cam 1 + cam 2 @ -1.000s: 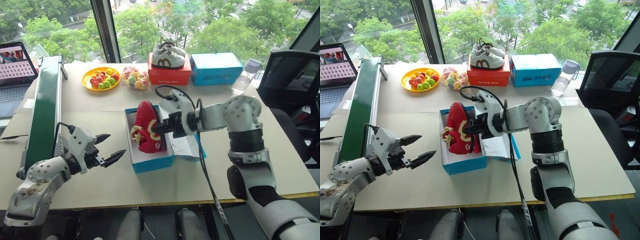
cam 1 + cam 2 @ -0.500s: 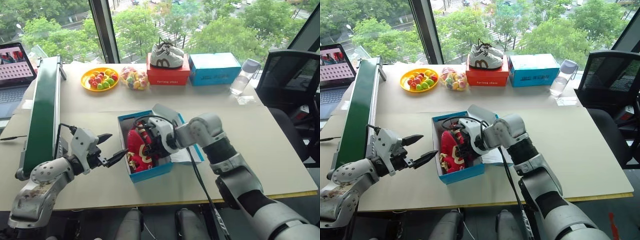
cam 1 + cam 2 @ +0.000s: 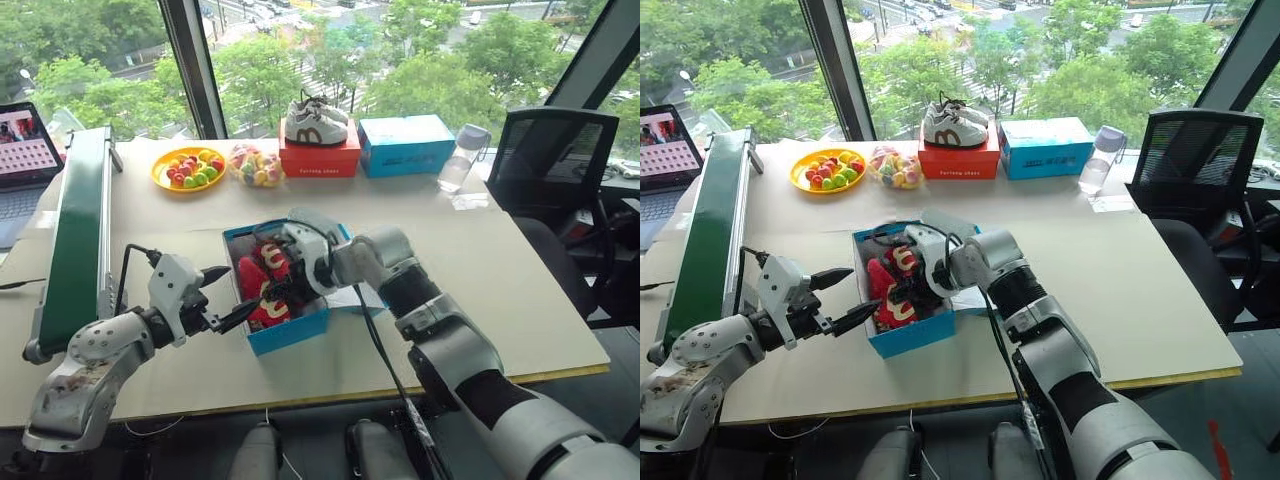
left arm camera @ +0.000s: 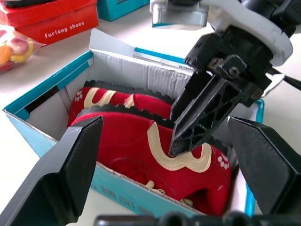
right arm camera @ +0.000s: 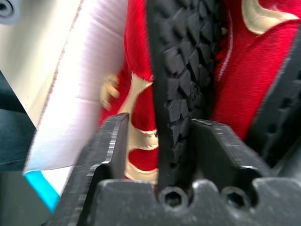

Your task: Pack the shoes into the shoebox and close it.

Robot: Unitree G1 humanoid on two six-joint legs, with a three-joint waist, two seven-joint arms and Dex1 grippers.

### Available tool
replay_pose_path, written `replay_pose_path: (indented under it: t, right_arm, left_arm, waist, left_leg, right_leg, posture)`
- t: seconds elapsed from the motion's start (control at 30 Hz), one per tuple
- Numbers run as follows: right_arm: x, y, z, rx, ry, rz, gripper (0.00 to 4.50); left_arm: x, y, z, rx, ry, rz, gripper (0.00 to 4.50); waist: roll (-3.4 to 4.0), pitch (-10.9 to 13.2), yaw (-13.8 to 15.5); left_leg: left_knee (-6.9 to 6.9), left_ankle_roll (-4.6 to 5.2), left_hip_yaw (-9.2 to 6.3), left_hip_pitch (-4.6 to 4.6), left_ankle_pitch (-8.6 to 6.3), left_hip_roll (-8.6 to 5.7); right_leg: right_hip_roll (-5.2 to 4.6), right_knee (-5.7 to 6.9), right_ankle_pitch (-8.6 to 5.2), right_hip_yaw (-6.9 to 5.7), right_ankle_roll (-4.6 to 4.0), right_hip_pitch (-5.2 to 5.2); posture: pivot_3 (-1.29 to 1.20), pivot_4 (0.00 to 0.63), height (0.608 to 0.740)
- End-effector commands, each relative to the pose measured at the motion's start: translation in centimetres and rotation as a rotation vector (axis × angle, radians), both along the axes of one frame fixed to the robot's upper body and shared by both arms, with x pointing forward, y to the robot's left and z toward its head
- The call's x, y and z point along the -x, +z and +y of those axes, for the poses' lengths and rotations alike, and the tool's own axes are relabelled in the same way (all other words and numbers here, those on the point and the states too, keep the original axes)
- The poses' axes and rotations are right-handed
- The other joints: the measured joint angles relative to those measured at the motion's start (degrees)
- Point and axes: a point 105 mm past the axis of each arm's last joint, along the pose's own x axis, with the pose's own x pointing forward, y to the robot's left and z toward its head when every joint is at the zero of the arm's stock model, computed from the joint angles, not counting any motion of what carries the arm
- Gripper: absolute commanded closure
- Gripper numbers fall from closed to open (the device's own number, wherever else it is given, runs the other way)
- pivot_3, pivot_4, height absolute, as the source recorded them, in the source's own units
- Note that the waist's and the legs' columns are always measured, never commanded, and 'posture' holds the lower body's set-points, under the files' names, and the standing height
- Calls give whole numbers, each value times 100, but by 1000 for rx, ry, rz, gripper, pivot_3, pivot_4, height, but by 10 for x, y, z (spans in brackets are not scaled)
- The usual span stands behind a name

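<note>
Blue cardboard shoebox [image 3: 290, 335] sits open near the front edge of the table [image 3: 500, 280], roughly midway along it. Both red shoes [image 4: 141, 141] lie inside on their sides, soles toward the right wall. My right gripper [image 4: 188, 136] reaches down into the box; its fingers straddle a black-treaded sole, jaws parted, and I cannot tell whether they grip it. My left gripper [image 3: 228, 298] hovers just beside the box's left wall, fingers spread wide and holding nothing. The box lid is not closed.
</note>
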Motion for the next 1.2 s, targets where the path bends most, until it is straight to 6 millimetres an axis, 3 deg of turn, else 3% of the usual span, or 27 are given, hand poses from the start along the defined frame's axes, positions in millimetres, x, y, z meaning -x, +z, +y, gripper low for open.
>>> replay_pose_path:
  t: [0.03,0.07,0.2,0.27,0.43,0.5,0.57,0.63,0.83,1.0,1.2]
  right_arm:
    - [6,83,-10,-205,19,-109,1655]
    - [11,93,-14,-234,30,-109,1655]
    - [39,136,-48,-389,98,-163,1655]
    - [52,138,-67,-441,130,-187,2160]
    - [97,94,-102,-381,255,-108,3778]
    - [114,57,-123,-287,227,-13,4441]
    - [127,21,-136,-203,174,90,4441]
    - [136,-3,-138,-153,148,146,4441]
    - [119,-63,-137,-142,-98,230,4441]
    - [77,-108,-146,-159,-441,227,4441]
    - [46,-127,-162,-229,-756,173,4441]
  left_arm:
    - [1,6,-1,-9,-6,-32,0]
    - [1,6,-1,-9,-6,-32,0]
    - [0,6,-3,-7,-17,-26,0]
    - [-1,6,-3,-11,-24,-22,0]
    - [-5,8,-1,-12,-32,-23,0]
    - [-6,9,-2,-14,-42,-21,0]
    - [-8,8,-3,-16,-52,-19,0]
    - [-9,8,-4,-17,-58,-18,0]
    - [-11,9,-8,-13,-70,-19,0]
    - [-10,10,-6,-18,-70,-20,0]
    - [-8,13,-4,-21,-62,-26,0]
  waist:
    - [4,3,72]
    - [3,3,97]
    - [2,2,135]
    - [1,2,184]
    - [-3,4,245]
    - [3,7,249]
    - [-3,3,264]
    - [-3,3,228]
    - [-11,-1,186]
    - [-18,-6,241]
    - [-87,-53,221]
  left_leg:
    - [15,15,4,-36,16,-2]
    - [18,63,7,-45,52,-1]
    - [14,73,18,-69,43,-6]
    - [15,70,18,-81,29,-15]
    - [27,78,27,-79,23,-17]
    - [33,78,38,-79,24,-12]
    - [36,80,49,-72,25,-4]
    - [40,80,56,-67,25,3]
    - [48,80,86,-55,25,16]
    - [60,80,89,-59,25,18]
    - [62,77,111,-31,23,56]
  right_leg:
    - [3,8,21,2,15,-26]
    - [10,8,46,5,50,-30]
    - [5,-1,34,9,48,-31]
    - [-4,-5,30,7,54,-33]
    - [-8,-30,26,9,62,-15]
    - [-7,-30,23,17,61,-19]
    - [-7,-30,11,18,78,-11]
    - [-4,-29,-1,19,88,-9]
    - [2,-21,6,37,91,-13]
    - [6,-27,12,42,101,-9]
    - [28,-40,23,45,81,12]
  posture:
    - [0,150,736]
    - [0,150,736]
    - [0,150,736]
    - [0,150,736]
    - [0,150,736]
    - [0,150,736]
    - [0,150,736]
    - [0,150,736]
    - [0,150,736]
    - [0,150,736]
    - [0,150,736]
